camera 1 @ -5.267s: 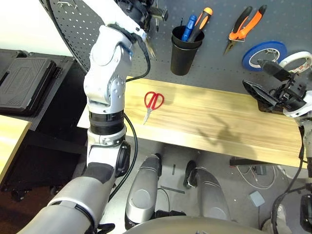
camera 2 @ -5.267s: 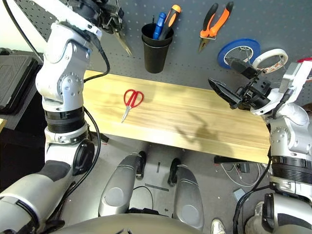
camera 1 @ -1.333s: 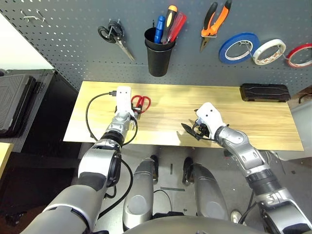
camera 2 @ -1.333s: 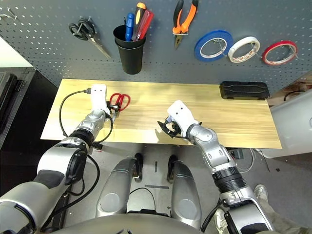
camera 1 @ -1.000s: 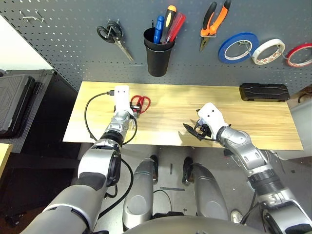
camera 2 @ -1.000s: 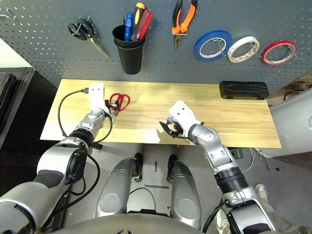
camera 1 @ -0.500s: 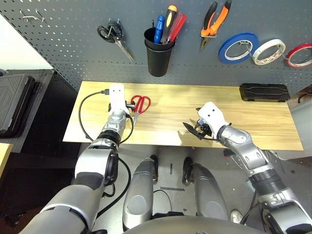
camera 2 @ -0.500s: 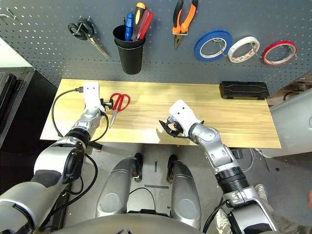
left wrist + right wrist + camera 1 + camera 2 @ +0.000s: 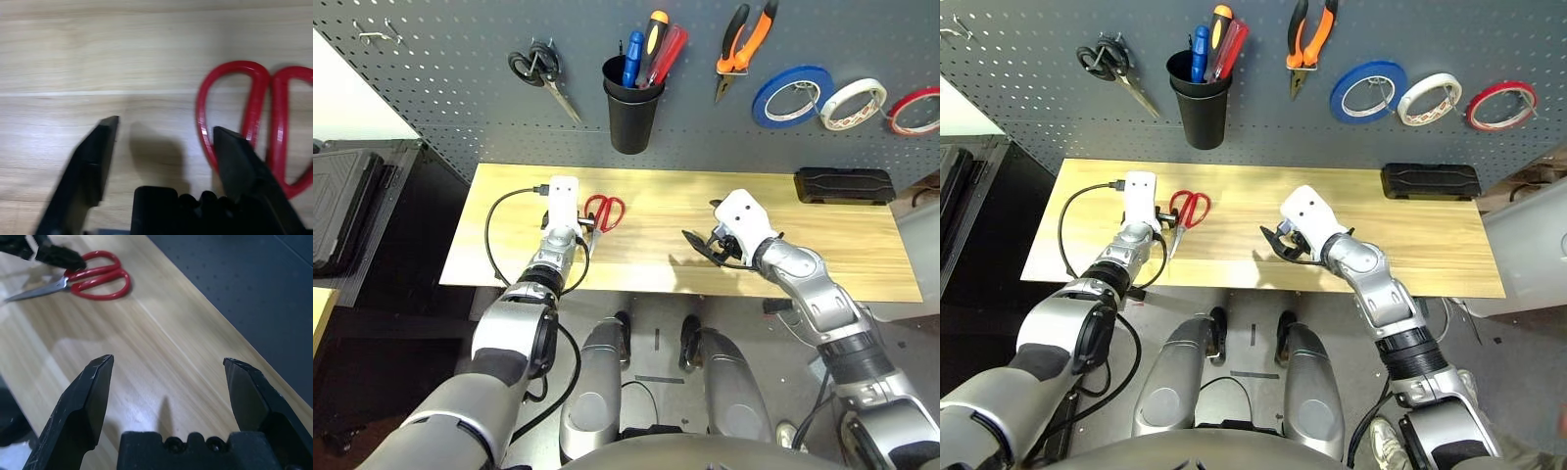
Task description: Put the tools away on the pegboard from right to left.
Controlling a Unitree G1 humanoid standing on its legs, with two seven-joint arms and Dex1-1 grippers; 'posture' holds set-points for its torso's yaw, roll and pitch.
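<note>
Red scissors (image 9: pixel 604 213) have slid right on the bench (image 9: pixel 646 259); the open left claw (image 9: pixel 166 123) went right too; the wide-open right claw (image 9: pixel 168 359) is nearer the pegboard (image 9: pixel 509 108).

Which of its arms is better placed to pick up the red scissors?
Probably the left: its open gripper is right beside the scissors, while the right gripper hovers farther along the table.

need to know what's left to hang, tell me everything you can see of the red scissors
The red-handled scissors have two glossy loops, plastic by their look, and slim silvery metal blades. They lie closed and flat on the light wooden table, near its left end, not on the pegboard. The loops point towards the board, the blades towards the robot. The open left claw is right beside them, one finger overlapping a loop in view; whether it touches, I can't tell.
</note>
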